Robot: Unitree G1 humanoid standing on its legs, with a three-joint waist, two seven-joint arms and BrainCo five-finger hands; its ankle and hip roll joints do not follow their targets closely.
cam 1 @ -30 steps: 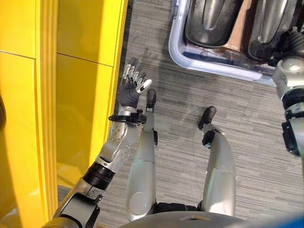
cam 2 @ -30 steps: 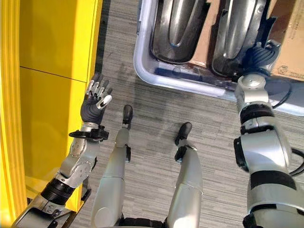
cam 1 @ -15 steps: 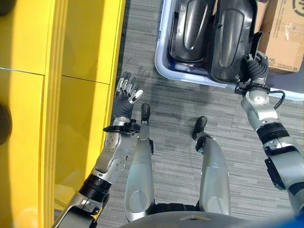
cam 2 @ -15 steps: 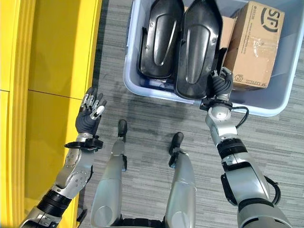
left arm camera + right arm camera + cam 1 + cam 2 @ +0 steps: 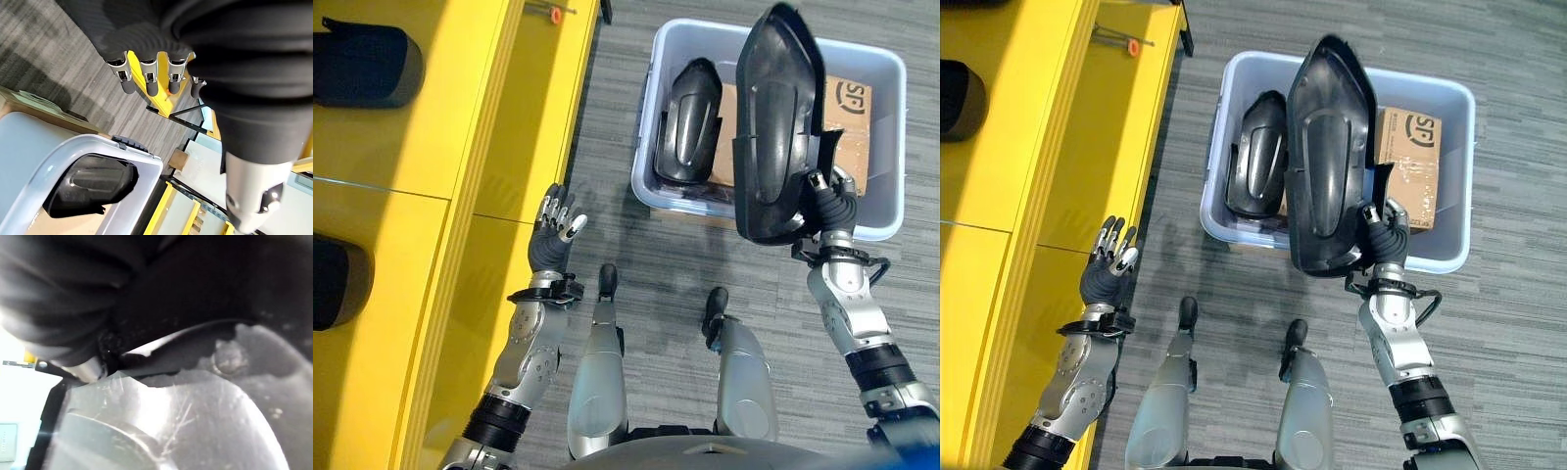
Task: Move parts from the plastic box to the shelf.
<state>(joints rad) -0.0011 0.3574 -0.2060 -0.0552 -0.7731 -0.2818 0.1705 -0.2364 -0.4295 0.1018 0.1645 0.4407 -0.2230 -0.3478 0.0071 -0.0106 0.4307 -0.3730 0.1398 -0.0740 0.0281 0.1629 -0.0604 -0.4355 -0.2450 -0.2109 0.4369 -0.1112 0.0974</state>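
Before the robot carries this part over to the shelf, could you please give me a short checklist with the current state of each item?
1. Right hand grips the lifted black part at its lower edge: ok.
2. Lifted part clear of the plastic box: cannot tell; it still overlaps the box from above.
3. Left hand free, fingers straight, beside the yellow shelf: ok.
4. Bare shelf surface between the dark parts already on it: ok.
5. Second black part and cardboard box resting in the box, apart from the hand: ok.
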